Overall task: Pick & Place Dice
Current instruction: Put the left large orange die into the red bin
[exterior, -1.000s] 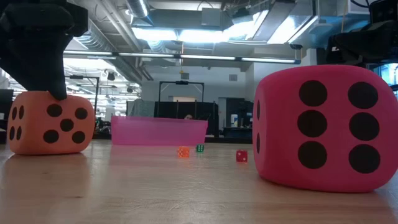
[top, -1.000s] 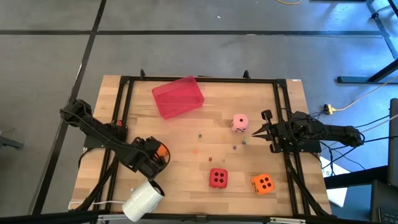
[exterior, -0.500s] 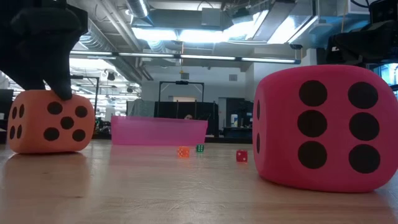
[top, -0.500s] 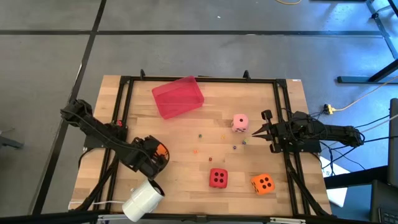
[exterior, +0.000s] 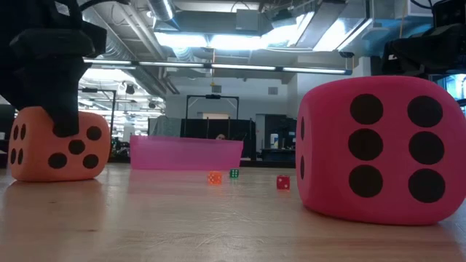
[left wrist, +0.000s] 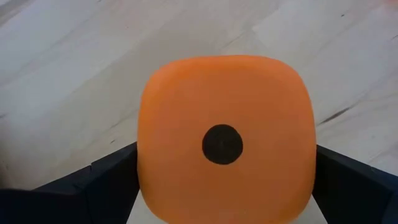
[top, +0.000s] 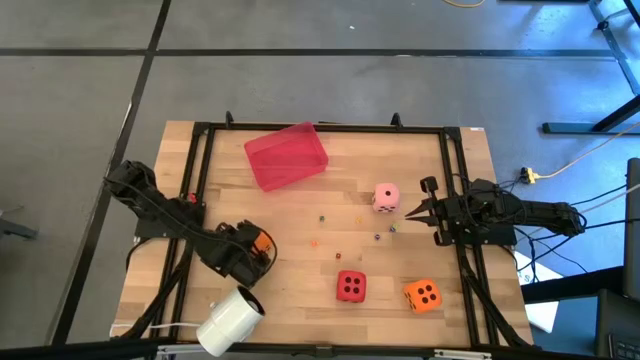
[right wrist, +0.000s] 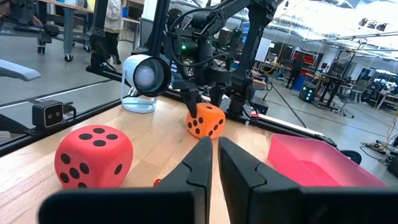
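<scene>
Left gripper (top: 252, 256) spread wide straight above orange die (left wrist: 224, 143) at near-left of table (top: 330, 180), fingers (exterior: 62, 109) straddling its sides (one-pip face up, cube so no long axis); right gripper (top: 412, 212) shut, idle beside pink die (top: 386, 197).

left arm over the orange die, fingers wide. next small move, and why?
Probably close the left gripper on the orange die. Its fingers already straddle the die on both sides, and the die sits on the table. The right gripper waits shut near the right edge.
</scene>
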Available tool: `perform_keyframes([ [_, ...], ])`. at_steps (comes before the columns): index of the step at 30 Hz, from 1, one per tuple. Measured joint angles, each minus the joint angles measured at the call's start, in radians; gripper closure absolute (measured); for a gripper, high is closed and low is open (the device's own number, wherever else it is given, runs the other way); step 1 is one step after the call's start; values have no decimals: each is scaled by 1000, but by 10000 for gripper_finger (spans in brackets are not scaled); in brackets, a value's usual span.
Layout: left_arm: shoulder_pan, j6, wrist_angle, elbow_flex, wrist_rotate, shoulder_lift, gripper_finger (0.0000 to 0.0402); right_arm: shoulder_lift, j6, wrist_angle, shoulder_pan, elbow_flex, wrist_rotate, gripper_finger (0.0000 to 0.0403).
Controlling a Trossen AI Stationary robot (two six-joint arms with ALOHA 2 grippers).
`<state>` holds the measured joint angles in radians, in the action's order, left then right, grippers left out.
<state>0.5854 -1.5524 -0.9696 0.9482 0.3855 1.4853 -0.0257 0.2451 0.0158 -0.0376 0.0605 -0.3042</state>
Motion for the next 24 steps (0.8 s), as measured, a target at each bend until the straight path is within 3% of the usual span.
perform_keyframes([
  [8, 0, 38, 8, 0, 30, 0, 36, 0, 0, 0, 0, 0, 0, 374],
  [18, -17, 65, 9, 1, 72, -50, 39, 0, 0, 0, 0, 0, 0, 374],
  [24, -75, 228, -27, 60, 267, -114, 40, 0, 0, 0, 0, 0, 0, 374],
])
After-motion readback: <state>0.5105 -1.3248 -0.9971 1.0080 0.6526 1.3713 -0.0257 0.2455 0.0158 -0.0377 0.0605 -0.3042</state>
